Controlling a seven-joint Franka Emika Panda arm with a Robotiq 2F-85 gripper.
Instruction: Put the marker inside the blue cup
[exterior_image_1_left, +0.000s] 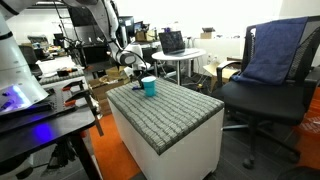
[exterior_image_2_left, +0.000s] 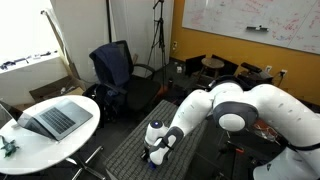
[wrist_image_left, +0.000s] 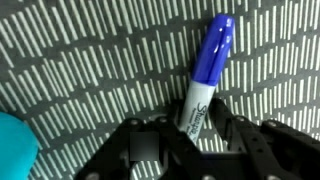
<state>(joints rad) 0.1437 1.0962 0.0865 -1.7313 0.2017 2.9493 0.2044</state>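
The marker (wrist_image_left: 203, 78) has a blue cap and a white Sharpie-labelled body. It lies slanted over the grey patterned top of the padded block (exterior_image_1_left: 175, 112), with its body between my fingers. My gripper (wrist_image_left: 200, 135) is closing on the marker's white body and the cap sticks out ahead. The blue cup (exterior_image_1_left: 149, 87) stands upright near the block's far edge, right beside my gripper (exterior_image_1_left: 135, 79). In the wrist view only its teal edge (wrist_image_left: 12, 146) shows at the bottom left. In an exterior view my gripper (exterior_image_2_left: 157, 152) is low over the block (exterior_image_2_left: 125, 152), and the arm hides the cup.
A black office chair with a blue cloth (exterior_image_1_left: 272, 55) stands beside the block. A round white table with a laptop (exterior_image_2_left: 55, 120) is close by. A dark bench with equipment (exterior_image_1_left: 40, 105) is on the other side. The block's edges drop to a dark grey floor, with orange along one side.
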